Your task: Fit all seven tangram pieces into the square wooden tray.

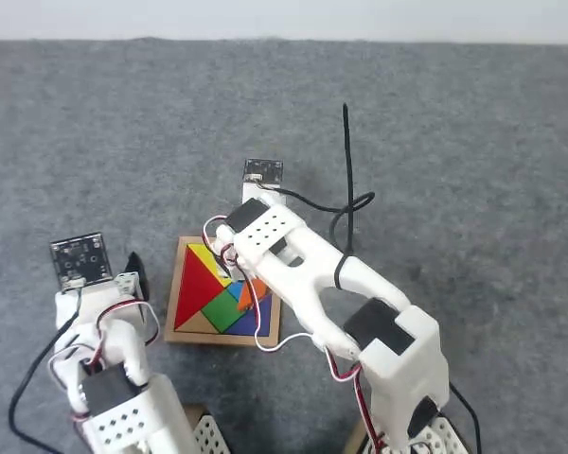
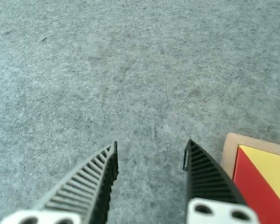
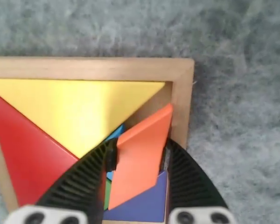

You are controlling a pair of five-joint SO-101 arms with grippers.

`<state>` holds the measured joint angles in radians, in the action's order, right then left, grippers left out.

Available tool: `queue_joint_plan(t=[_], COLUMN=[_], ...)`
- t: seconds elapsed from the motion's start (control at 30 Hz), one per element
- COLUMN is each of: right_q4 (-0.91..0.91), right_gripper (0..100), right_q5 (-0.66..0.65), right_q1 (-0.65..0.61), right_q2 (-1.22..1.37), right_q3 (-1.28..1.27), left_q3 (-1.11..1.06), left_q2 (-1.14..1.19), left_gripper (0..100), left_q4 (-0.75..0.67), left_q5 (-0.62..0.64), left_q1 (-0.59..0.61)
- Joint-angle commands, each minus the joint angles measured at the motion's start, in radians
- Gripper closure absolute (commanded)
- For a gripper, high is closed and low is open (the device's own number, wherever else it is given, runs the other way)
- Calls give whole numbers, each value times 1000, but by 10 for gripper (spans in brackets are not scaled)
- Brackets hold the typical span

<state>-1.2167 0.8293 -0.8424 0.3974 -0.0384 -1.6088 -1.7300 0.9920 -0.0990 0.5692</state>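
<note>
Pinching orange piece (image 3: 139, 163) over tray (image 3: 84, 68), right hand (image 3: 140, 147); left hand (image 2: 151, 143) spread empty above grey carpet (image 1: 454, 142).

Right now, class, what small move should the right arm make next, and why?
Probably ease the right gripper down and level the orange piece before releasing: it is held tilted over the gap between the yellow triangle and the tray rim, not flat.
</note>
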Motion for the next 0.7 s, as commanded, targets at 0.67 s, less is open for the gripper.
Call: queue_joint_plan(t=[0.67], right_q4=[-76], right_gripper=[949], right_q5=[-94], right_q1=[47], right_q2=[-1], right_q3=[34], left_q3=[5], left_q2=[-11], left_gripper=[776], left_q4=[-25], left_q5=[-3], left_q1=[3])
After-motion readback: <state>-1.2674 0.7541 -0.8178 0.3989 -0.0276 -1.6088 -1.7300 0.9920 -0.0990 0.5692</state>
